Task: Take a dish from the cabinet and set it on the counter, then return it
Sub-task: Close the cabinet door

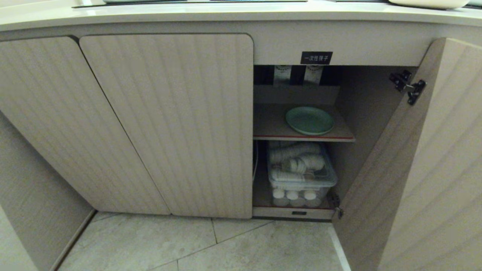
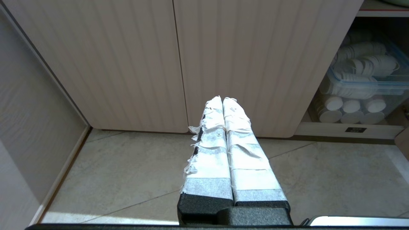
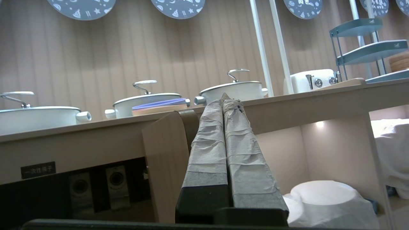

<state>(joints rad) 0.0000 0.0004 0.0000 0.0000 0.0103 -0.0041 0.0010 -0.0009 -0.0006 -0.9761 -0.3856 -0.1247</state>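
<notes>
The dish [image 1: 310, 120], mint green and flat, lies on the cabinet's [image 1: 165, 124] upper shelf [image 1: 271, 126], the one with the red front edge, and neither hand touches it. Nearest us, we see pale floor tiles [image 1: 241, 244] running up to the cabinet base. Our left hand [image 2: 222, 99] hangs low over those tiles with its taped fingers pressed together, clenched on nothing, pointing at the two closed ribbed doors. Our right hand [image 3: 226, 97] is clenched as well, holding nothing, and aims upward past the edge of the open door [image 1: 421, 165] toward the counter [image 3: 287, 102]. Inside the open compartment, below the dish, we see a clear lidded tub [image 1: 301, 177] packed with white round pieces. Above the opening sits the small black label [image 1: 316, 58]. Farther back, on the counter, we spot three white lidded pots, with the middle pot [image 3: 147, 103] beside a lilac plate [image 3: 158, 104] stacked on others, and a white toaster [image 3: 314, 81] off toward the tiered rack [image 3: 370, 51].
</notes>
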